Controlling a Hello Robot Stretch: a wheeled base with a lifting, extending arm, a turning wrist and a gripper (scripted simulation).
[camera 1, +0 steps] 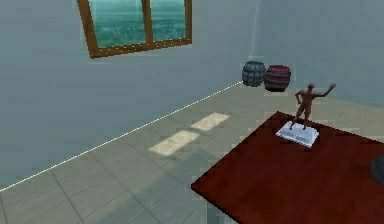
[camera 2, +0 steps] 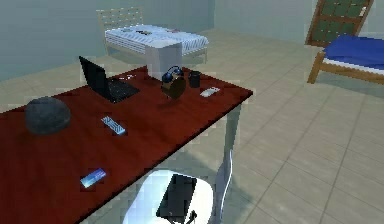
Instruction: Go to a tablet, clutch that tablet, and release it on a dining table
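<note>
In the forward view, a wood-framed window (camera 1: 135, 25) sits in the far wall on the left. Two barrels stand side by side in the far corner, a blue-grey barrel (camera 1: 253, 72) to the left of a dark red barrel (camera 1: 277, 77). Nearer on the right, a brown statue (camera 1: 310, 103) of a figure stands upright on a white rectangular base (camera 1: 298, 133).

In the arm side view, an open black laptop (camera 2: 105, 80) stands far left. A grey rounded lump (camera 2: 47, 115) lies left of it and a remote control (camera 2: 113, 125) just nearer. Right of the laptop is a dark mug (camera 2: 195, 79). Far off stands a white bed (camera 2: 150, 40). At the far right a blue-covered bed (camera 2: 355, 52) sits below a wooden door (camera 2: 345, 20). A white chair (camera 2: 145, 190) stands nearest.
</note>
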